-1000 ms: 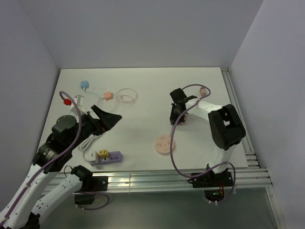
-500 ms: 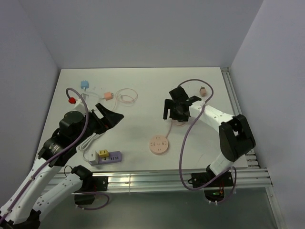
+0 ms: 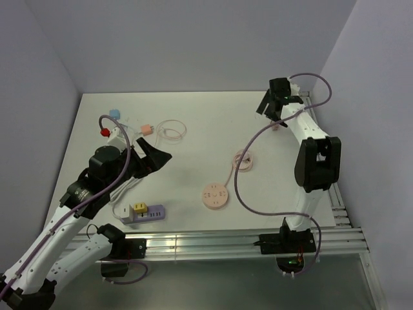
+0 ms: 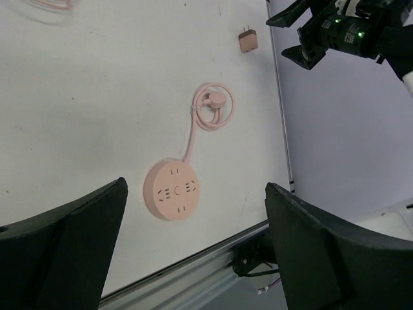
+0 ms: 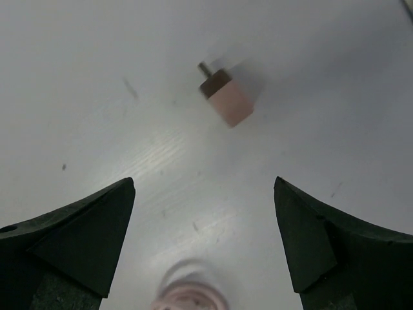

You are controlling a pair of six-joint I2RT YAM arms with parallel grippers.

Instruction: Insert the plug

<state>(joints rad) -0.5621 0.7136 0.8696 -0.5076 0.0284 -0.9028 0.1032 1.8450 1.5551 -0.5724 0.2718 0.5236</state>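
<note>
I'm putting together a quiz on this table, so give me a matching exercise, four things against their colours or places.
1 round socket
2 strip
3 far-left plug
4 cube adapter

A purple
B blue
C pink, corded
D pink, cordless, far right

Pairs: 1-C, 2-A, 3-B, 4-D

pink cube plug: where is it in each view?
Top external: pink cube plug far right, just below the right gripper.
Left wrist: top edge, right of centre, left of that gripper.
Right wrist: upper centre, ahead of the open fingers.
Shared landmark: the right gripper.
</note>
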